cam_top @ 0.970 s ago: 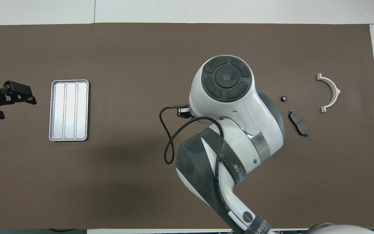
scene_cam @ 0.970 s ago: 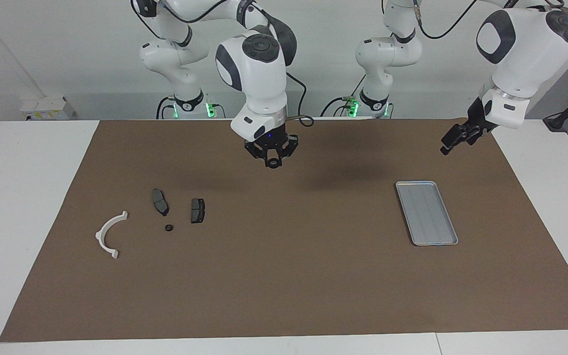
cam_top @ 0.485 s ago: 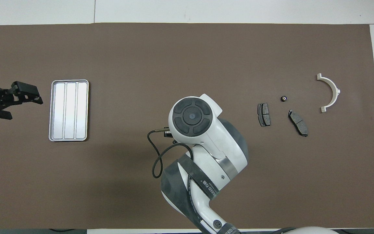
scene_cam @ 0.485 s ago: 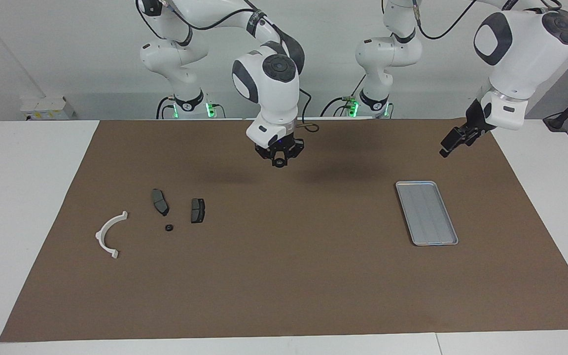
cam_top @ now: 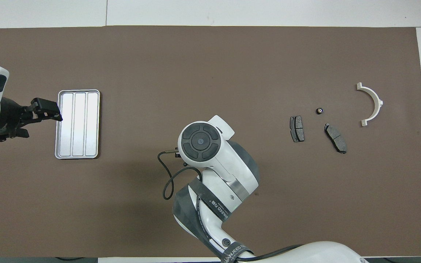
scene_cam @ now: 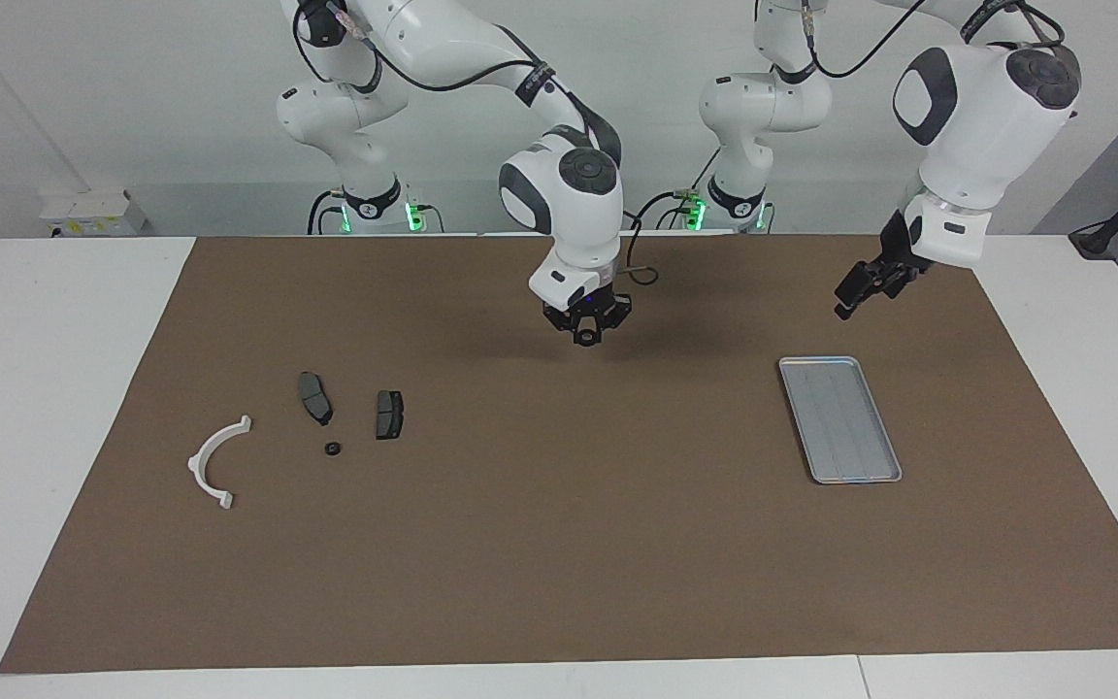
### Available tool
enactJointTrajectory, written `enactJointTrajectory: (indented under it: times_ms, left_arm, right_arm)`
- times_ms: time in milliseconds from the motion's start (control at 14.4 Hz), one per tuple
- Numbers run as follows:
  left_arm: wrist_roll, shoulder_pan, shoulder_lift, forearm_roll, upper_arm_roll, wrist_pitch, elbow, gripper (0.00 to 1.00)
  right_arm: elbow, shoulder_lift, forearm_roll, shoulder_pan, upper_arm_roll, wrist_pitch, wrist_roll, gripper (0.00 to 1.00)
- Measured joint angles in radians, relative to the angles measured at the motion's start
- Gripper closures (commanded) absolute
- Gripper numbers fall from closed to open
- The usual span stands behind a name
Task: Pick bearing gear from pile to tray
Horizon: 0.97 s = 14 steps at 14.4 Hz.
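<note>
R gripper (scene_cam: 587, 338) hangs over mid bench, fingers clamped on a small black bearing gear (scene_cam: 586, 339), prob. carrying it toward the tray (scene_cam: 839, 419). Tray has nothing in it. L gripper (scene_cam: 856, 294) waits well above the tray's robot-side end, fingers open. Pile (scene_cam: 331, 419) lies well apart from R fingers.

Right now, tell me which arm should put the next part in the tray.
Right. The right gripper grips a small black round piece over mid-mat; the left gripper hangs open and empty beside the tray.
</note>
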Motion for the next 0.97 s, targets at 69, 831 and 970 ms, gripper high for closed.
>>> enactJointTrajectory:
  times_ms: [69, 831, 970]
  left_arm:
    - [-0.001, 0.000, -0.001, 0.000, 0.000, 0.010, -0.009, 0.00]
    - [-0.036, -0.017, -0.003, 0.000, -0.002, 0.080, -0.077, 0.00]
    - [-0.037, -0.019, -0.003, 0.000, -0.002, 0.091, -0.086, 0.00]
  right_arm:
    - [-0.010, 0.009, -0.001, -0.001, -0.001, 0.018, 0.000, 0.86]
    - [-0.065, 0.060, -0.002, -0.007, -0.006, 0.128, -0.019, 0.86]
    - [-0.072, 0.062, -0.002, -0.009, -0.006, 0.143, -0.020, 0.86]
